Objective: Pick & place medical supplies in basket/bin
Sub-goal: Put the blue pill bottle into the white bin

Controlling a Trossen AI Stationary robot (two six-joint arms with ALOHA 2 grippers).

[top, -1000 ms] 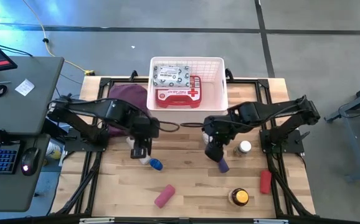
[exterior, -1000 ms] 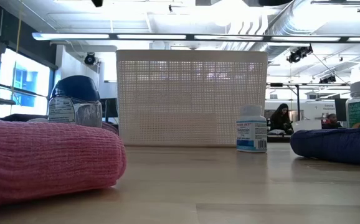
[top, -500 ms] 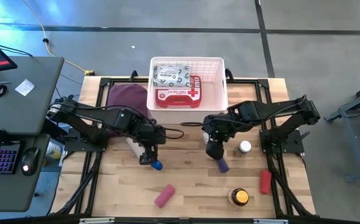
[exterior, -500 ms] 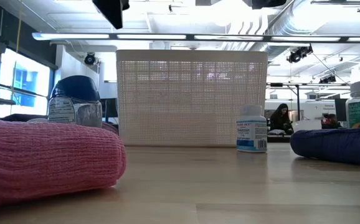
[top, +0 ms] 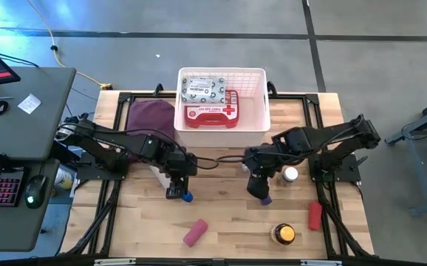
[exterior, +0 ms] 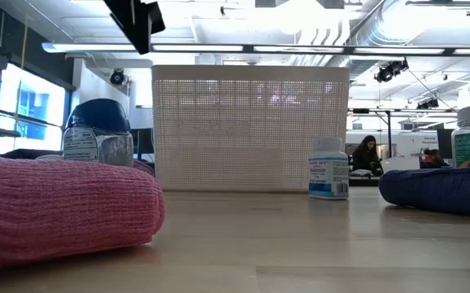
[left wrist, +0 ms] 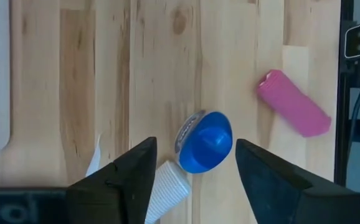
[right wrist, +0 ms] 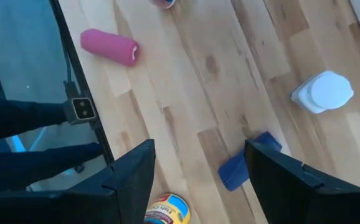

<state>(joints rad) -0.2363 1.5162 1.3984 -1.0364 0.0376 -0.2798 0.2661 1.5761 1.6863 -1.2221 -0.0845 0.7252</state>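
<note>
Just left of centre in the high view, the left pincer (top: 176,191) hangs right over the blue-capped bottle (top: 186,196), and its wrist view shows the fingers spread wide with the bottle (left wrist: 203,142) sitting between them, standing upright, nothing touching it yet. So I'd call this the reach step on that bottle: next it needs to drop straight down and close across the cap or neck. Since it's a round thing standing upright, it could tip over if the squeeze lands off-centre.

Over on the right of centre, the right pincer (top: 257,187) is doing the same thing above the purple roll (top: 264,197). Fingers are wide there too, and in its wrist view the roll (right wrist: 245,161) lies between them, with the white-capped bottle (right wrist: 323,92) near it on one side. That bottle is close enough to get nudged on the way down.

Further out: pink roll (top: 195,233) and amber jar (top: 284,234) toward the bottom of the frame, red roll (top: 315,214) at lower right near the desk (top: 221,214) edge.

The white basket (top: 261,111) sits top centre, already holding the red first-aid case (top: 212,113) and wipes packet (top: 204,89), with bare floor on its right half. The path from both arms up to it looks open; the maroon pouch (top: 151,114) just left of it is the only neighbour.
</note>
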